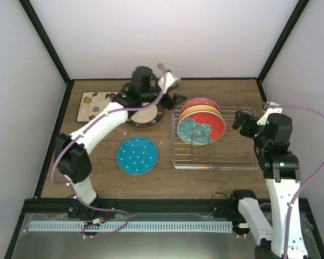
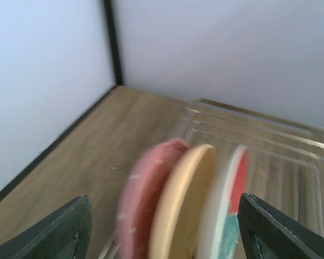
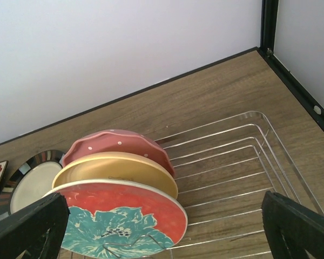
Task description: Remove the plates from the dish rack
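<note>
Standing on edge in the dish rack point(image 1: 218, 156), the pink-red scalloped plate point(image 3: 110, 141), orange-yellow plate point(image 3: 116, 168) and red plate with teal flower point(image 3: 124, 213) sit just ahead of the left gripper point(image 1: 177, 99), its jaws wide and empty. The left arm stretches diagonally to the rack's far-left corner. The right gripper point(image 1: 241, 120) hovers over the rack's right end, also spread and empty.

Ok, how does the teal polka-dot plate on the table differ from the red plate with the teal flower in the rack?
The teal polka-dot plate lies flat on the wooden table; the red plate with the teal flower stands on edge in the silver wire dish rack, frontmost of three. The teal plate carries small white dots; the red plate one large teal flower. Both are round dinner plates.
</note>
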You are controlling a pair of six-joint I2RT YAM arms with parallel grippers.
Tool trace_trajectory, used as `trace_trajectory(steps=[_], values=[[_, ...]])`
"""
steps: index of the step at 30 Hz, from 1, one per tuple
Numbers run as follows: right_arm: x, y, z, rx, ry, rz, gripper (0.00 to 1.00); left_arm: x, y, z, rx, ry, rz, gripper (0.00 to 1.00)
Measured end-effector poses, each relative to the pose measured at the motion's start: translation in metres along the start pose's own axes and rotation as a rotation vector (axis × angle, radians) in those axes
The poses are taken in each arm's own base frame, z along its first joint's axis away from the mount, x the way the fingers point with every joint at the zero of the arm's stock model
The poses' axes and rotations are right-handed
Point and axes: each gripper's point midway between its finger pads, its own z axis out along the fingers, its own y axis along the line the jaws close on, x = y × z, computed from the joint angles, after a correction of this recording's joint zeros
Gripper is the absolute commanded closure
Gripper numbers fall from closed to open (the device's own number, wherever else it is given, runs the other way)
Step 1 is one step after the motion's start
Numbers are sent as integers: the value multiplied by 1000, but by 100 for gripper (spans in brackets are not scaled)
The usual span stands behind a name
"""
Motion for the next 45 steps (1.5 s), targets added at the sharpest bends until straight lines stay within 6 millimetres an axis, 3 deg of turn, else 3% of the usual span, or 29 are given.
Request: trace_trajectory(steps=[3,7,11,22,29,39,45], values=[[2,-3,-6,13,-2,0,0,19,-52,30,111,55,146,31],[1,-6,-20,28,-26,5,0,41,-78,46,160,106,260,32],[-3,-8,-32,38,-56,16,0,50,-77,51,151,124,334,32],[-4,-13,-37,73,-57,24,0,83,-77,74,165,187,422,33],[-4,-18,-41,101,-55,24,0,107,-80,87,186,230,437,51],[-2,-24,-41,132,-49,23,0,113,-81,98,188,235,465,93],[-2,-25,-42,138,-51,23,0,105,-89,100,204,220,446,96]])
